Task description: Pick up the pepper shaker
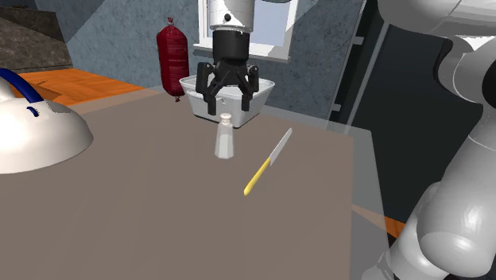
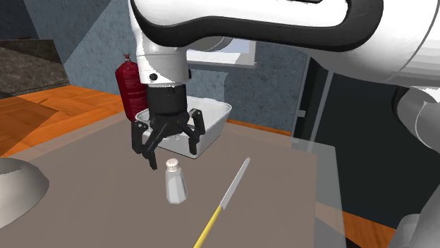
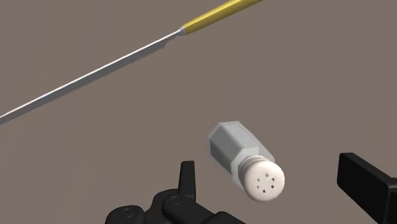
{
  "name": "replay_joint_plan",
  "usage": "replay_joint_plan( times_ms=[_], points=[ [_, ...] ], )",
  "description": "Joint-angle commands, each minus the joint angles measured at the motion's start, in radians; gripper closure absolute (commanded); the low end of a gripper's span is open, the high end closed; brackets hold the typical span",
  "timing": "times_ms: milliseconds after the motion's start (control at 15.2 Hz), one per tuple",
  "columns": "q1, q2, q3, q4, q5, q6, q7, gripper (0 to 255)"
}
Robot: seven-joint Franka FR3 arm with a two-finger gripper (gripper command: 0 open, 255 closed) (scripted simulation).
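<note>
The pepper shaker is a small pale grey faceted bottle with a white holed cap, standing upright on the brown-grey table. My black gripper hangs straight above it, pointing down, its fingers spread wide and open. In the second exterior view the gripper hovers just over the cap of the shaker. Along the gripper, the shaker lies between the two fingers without touching either.
A knife with a yellow handle lies beside the shaker. A white tub and a dark red cylinder stand at the table's far edge. A white domed object sits at the shoulder view's left.
</note>
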Motion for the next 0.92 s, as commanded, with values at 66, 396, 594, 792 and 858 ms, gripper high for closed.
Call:
replay_joint_plan(
  times_ms=[66, 396, 594, 792, 858],
  points=[
    [-0.001, -0.010, -0.001, -0.050, 0.004, 0.041, -0.007, 0],
    [-0.003, -0.023, -0.003, -0.101, 0.008, 0.079, -0.017, 255],
    [-0.003, -0.023, -0.003, -0.100, 0.008, 0.078, -0.017, 255],
    [-0.004, -0.023, -0.003, -0.101, 0.008, 0.079, -0.017, 255],
    [-0.003, -0.023, -0.003, -0.101, 0.008, 0.079, -0.017, 255]
  ],
)
